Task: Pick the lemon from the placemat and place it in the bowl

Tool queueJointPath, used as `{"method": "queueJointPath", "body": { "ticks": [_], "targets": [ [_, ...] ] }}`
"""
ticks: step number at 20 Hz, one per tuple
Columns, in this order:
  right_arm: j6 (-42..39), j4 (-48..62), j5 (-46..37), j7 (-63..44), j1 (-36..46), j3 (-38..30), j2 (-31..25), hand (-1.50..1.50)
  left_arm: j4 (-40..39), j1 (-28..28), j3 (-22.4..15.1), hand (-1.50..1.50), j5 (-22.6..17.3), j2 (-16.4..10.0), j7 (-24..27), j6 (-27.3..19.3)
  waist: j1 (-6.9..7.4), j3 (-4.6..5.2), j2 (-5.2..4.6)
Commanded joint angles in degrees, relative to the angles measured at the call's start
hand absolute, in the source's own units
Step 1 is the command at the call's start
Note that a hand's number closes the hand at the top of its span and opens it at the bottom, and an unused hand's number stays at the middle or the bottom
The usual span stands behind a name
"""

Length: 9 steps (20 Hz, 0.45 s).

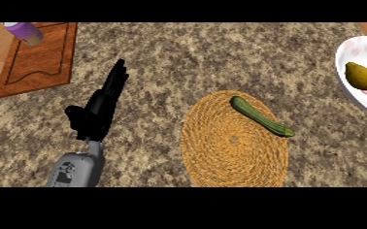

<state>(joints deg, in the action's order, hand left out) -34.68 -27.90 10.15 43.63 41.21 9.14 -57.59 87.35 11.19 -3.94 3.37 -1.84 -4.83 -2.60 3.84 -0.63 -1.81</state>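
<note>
No words, labels, brands or numbers can be read here. The grey forearm (74, 171) carries a small dark panel with pale marks on it, but they are too small to tell as letters or digits.

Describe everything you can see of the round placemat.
The placemat is round, golden-brown and looks woven from straw in a spiral. It lies flat on the speckled counter, right of the view's middle, near the lower edge. A green cucumber lies slanted across its upper right part, one end reaching the rim. Nothing else touches it.
</note>
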Motion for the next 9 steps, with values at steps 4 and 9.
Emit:
{"method": "queueJointPath", "body": {
  "ticks": [4,9],
  "targets": [
    [-17.2,-0.8,4.0,6.3,-0.8,0.3,-0.8,-1.5,0.0,0.0,0.2,0.0,-0.1,0.1,0.6,0.0,0.26,-0.23,-0.3],
    [-18.2,-1.8,6.2,3.7,-1.8,0.5,-2.5,-1.5,-0.1,-0.1,0.5,0.0,-0.3,-0.5,0.8,0.5,0.22,-0.26,-0.5]
  ]
}}
